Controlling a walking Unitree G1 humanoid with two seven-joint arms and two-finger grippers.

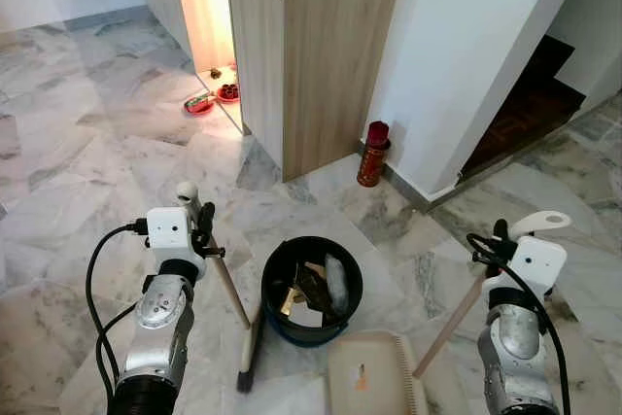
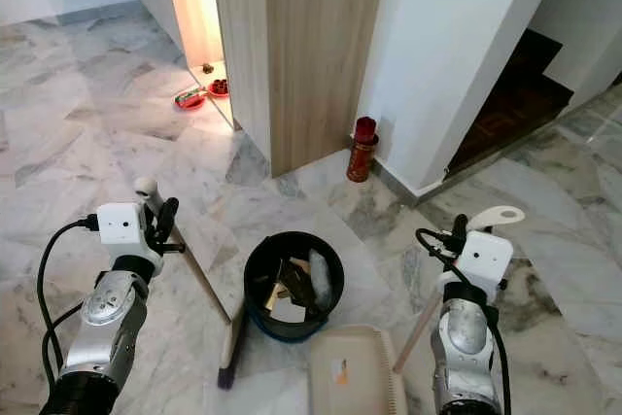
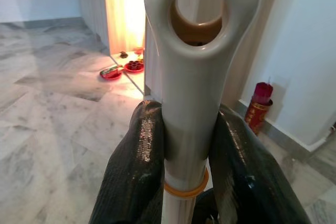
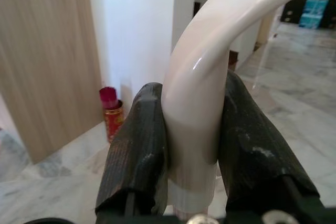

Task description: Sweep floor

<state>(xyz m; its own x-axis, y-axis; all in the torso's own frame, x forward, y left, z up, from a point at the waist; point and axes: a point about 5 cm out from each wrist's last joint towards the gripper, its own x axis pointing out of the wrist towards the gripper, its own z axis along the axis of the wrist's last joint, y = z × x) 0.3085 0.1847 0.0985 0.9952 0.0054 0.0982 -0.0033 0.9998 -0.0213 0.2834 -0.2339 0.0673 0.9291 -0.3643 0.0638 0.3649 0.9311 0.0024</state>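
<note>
Left gripper clamps the broom, right gripper grips the dustpan handle, both beside the black bin, so emptying looks finished and fresh sweeping comes next.

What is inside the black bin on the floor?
The black bin holds mixed rubbish: a dark piece, a clear plastic wrapper and pale scraps. Its wall and the top pieces hide whatever lies deeper.

I see a grey-veined white marble floor, a black round plastic bin, a cream plastic dustpan, a red-and-gold cylindrical can and pale wood-grain cabinet panels.
</note>
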